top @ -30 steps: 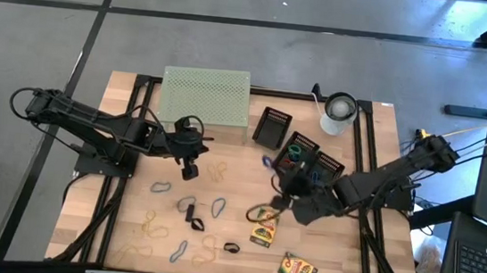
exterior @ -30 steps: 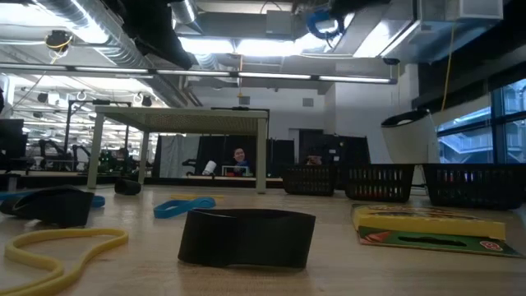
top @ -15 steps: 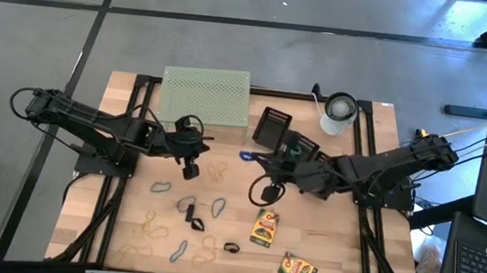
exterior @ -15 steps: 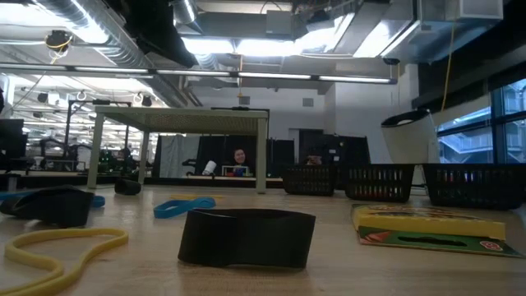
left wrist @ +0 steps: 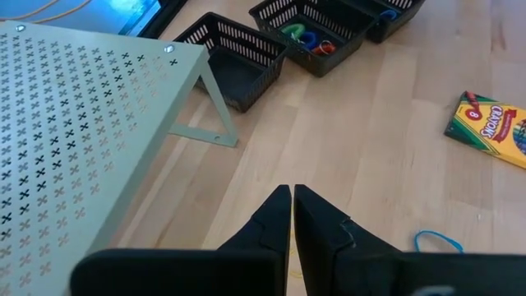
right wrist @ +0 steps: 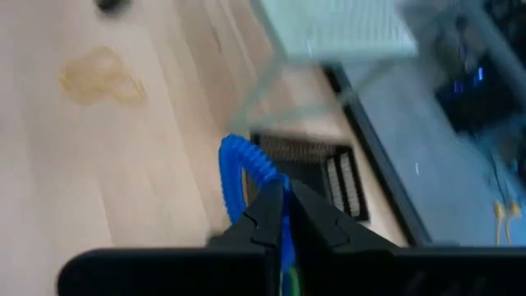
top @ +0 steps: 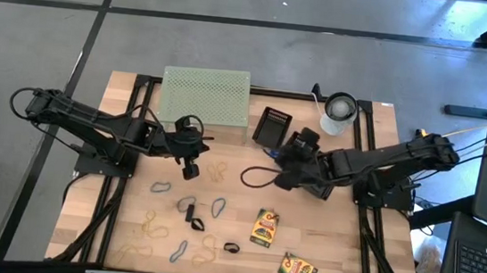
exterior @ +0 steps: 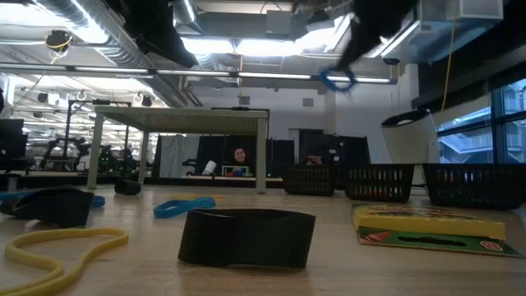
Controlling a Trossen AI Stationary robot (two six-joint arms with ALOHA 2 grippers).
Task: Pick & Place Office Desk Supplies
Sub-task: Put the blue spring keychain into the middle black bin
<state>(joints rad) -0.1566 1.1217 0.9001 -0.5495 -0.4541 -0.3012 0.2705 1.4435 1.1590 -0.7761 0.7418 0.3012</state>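
Observation:
My right gripper hovers over the table's middle, beside the black baskets, shut on a blue rubber band. The low view shows that band high above the table. My left gripper waits shut near the pale green rack, touching nothing. Two crayon boxes lie flat near the front. Loose bands, among them a tan one, a blue one and a yellow one, and black clips are scattered on the wood. My right gripper pinches the blue rubber band between its two fingers. A ribbed arc of the band curls out past the fingertips, and a strand runs back between them. The band is lifted clear of the table.
A white cup stands at the far right. One basket holds coloured bands. In the low view a black clip, a yellow band and a crayon box lie close to the front edge.
My right gripper has carried the blue band away from the crayon box by the table's middle, toward the far edge and the black baskets, staying shut on it. The left arm has kept still.

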